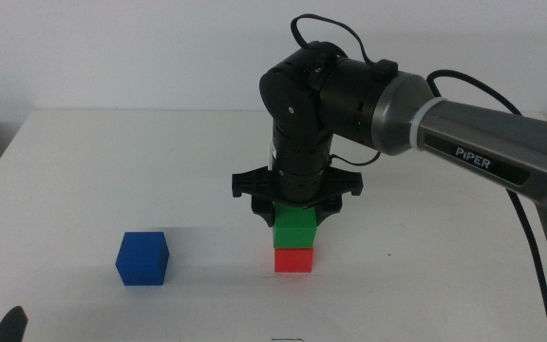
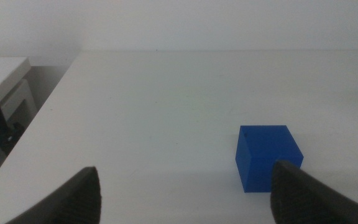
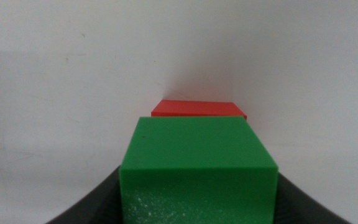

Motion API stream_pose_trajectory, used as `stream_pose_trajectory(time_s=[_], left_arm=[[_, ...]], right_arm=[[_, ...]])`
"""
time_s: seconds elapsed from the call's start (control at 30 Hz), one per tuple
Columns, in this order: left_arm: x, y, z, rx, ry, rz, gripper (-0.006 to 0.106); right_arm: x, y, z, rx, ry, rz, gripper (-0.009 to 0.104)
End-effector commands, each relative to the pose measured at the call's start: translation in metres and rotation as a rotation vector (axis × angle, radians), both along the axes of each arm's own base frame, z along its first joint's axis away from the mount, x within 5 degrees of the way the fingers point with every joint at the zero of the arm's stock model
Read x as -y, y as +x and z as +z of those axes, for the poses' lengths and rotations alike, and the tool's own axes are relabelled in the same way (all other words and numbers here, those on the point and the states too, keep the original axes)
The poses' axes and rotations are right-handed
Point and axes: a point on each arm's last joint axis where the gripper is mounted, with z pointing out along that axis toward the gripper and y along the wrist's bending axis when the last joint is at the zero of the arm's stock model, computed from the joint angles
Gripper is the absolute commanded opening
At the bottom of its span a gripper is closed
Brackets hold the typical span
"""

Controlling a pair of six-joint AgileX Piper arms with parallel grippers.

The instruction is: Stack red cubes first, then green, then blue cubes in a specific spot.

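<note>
The right tool (image 1: 296,211) hangs over the middle of the white worktop (image 1: 84,171), its jaws clamped on the green cube (image 1: 296,229). That cube rests squarely on the red cube (image 1: 293,258), which sits on the worktop. From the stack, the blue cube (image 1: 142,257) lies at nine o'clock, well apart, alone on the worktop. The left tool (image 2: 185,199) waits at the near edge, released, its jaws spread wide, with the blue cube just ahead of one jaw.

Bright even light, faint soft shadows, wrist views slightly blurred
</note>
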Motion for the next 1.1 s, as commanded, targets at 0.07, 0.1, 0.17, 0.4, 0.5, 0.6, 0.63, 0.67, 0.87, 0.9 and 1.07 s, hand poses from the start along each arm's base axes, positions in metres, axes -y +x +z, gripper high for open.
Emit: stream_pose_trajectory(time_s=[0.07, 0.1, 0.17, 0.4, 0.5, 0.6, 0.63, 0.67, 0.87, 0.9, 1.07], left_arm=[[0.001, 0.000, 0.010, 0.107, -0.013, -0.006, 0.093], [0.001, 0.000, 0.010, 0.107, -0.013, -0.006, 0.093], [0.001, 0.000, 0.010, 0.107, -0.013, -0.006, 0.093], [0.001, 0.000, 0.010, 0.107, -0.013, -0.006, 0.093], [0.001, 0.000, 0.010, 0.107, -0.013, -0.006, 0.093], [0.001, 0.000, 0.010, 0.107, -0.013, -0.006, 0.093], [0.001, 0.000, 0.010, 0.107, -0.013, -0.006, 0.093], [0.001, 0.000, 0.010, 0.107, -0.013, -0.006, 0.093], [0.001, 0.000, 0.010, 0.107, -0.013, -0.006, 0.093], [0.001, 0.000, 0.010, 0.107, -0.013, -0.006, 0.093], [0.001, 0.000, 0.010, 0.107, -0.013, -0.006, 0.093]], right_arm=[[0.003, -0.002, 0.037, 0.099, 0.058, 0.009, 0.058], [0.003, -0.002, 0.037, 0.100, 0.059, 0.009, 0.060], [0.003, -0.001, 0.038, 0.104, 0.063, 0.010, 0.064], [0.009, -0.008, 0.057, 0.126, 0.089, 0.007, 0.069], [0.022, -0.021, 0.088, 0.148, 0.101, 0.004, 0.069], [0.040, -0.036, 0.118, 0.179, 0.090, 0.024, 0.069], [0.047, -0.040, 0.127, 0.207, 0.086, 0.037, 0.069], [0.052, -0.045, 0.134, 0.227, 0.088, 0.042, 0.069], [0.103, -0.079, 0.160, 0.316, 0.132, 0.088, 0.069], [0.114, -0.085, 0.163, 0.341, 0.134, 0.113, 0.069], [0.160, -0.119, 0.174, 0.500, 0.115, 0.331, 0.069]])
